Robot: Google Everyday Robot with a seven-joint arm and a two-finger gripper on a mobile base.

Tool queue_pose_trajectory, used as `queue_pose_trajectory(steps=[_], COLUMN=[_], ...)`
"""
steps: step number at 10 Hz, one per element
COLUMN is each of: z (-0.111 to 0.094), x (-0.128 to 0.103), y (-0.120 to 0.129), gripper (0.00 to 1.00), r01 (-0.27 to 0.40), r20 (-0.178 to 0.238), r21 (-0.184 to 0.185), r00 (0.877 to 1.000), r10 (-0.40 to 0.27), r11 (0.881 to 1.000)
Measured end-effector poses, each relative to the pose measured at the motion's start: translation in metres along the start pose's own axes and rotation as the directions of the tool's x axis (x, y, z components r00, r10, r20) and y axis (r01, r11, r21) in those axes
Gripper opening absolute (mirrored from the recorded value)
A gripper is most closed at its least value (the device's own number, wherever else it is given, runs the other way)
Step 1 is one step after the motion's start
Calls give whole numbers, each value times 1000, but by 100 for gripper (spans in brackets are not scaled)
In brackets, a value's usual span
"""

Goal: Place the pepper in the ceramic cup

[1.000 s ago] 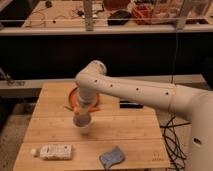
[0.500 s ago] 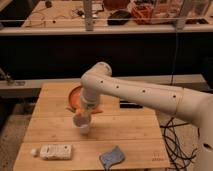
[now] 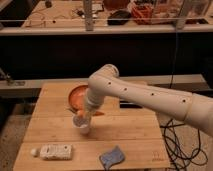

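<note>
The small white ceramic cup (image 3: 82,127) stands on the wooden table (image 3: 140,140), in front of the orange bowl. My gripper (image 3: 81,117) hangs from the white arm and points down right over the cup's mouth. An orange bit of the pepper (image 3: 80,114) shows at the gripper's tip, just above the cup's rim, and the gripper looks shut on it. Most of the pepper is hidden by the gripper.
A round orange bowl (image 3: 76,97) sits behind the cup, partly covered by the arm. A flat white rectangular item (image 3: 55,150) lies at the front left. A blue-grey cloth (image 3: 112,156) lies at the front middle. Cables hang off the table's right side.
The arm's elbow has swung a little to the right. The gripper has stayed over the cup at about the same height.
</note>
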Motion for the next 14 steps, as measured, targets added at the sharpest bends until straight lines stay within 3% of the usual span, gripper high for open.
queue_pose_trajectory(steps=[11,13,14], z=[-17,-22,-22], x=[-21,-32,-37], y=[1,0,0], gripper=[0,0,0], r01=[32,56,71], r20=[154,244,263], r21=[-18,-31,-36], r00=[988,969,963], r10=[-29,-47,-59], r11=[999,998,997])
